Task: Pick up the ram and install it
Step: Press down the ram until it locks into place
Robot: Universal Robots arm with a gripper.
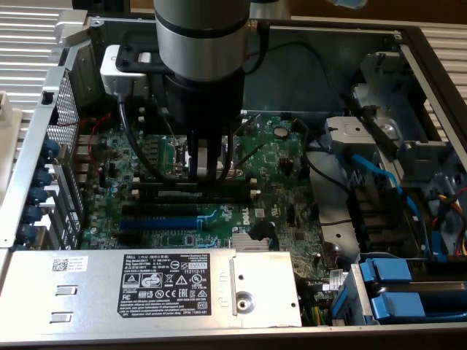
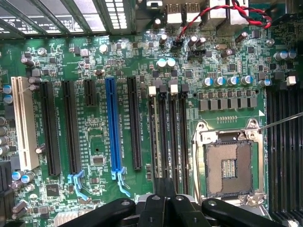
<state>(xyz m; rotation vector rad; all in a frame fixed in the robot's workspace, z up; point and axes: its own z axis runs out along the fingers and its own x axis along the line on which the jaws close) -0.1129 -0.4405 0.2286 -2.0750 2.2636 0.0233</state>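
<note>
Wrist view, jaws clenched directly over black memory slots, green motherboard below.

Exterior view looks down from afar — wrist view close; both share motherboard.

This looks like an electronics lab or computer repair workshop. An opened desktop computer case lies flat with its cover off, and a robot arm reaches down into it. Directly under the end effector sits a green motherboard with a blue expansion slot, black memory slots and an empty processor socket. Near the end effector, toward the camera, lies a grey power supply box with a black label; well off to the exterior view's right are blue drive brackets and bundled cables.
</note>
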